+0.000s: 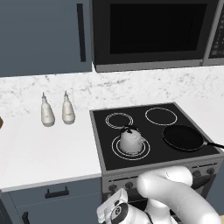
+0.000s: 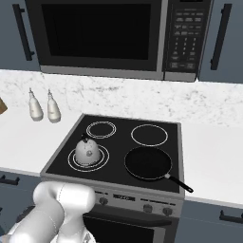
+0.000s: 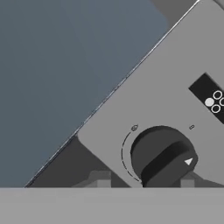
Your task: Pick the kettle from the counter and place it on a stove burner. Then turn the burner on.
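The small pale kettle (image 1: 131, 140) (image 2: 87, 152) stands upright on the front left stove burner (image 1: 117, 151) (image 2: 102, 159), whose rings are white. The white counter (image 1: 43, 148) lies to the stove's left. My arm (image 1: 175, 192) bends low in front of the oven. In the hand view my gripper (image 3: 143, 181) is right at the grey control panel. Its two tips (image 3: 99, 179) flank a black knob (image 3: 162, 155). A white arrow on the knob points to the upper right of that view.
A black frying pan (image 1: 183, 138) (image 2: 148, 163) sits on the front right burner, handle toward the right front. Two white bottles (image 1: 57, 111) (image 2: 42, 109) stand at the back of the counter. A microwave (image 1: 153, 30) hangs over the stove.
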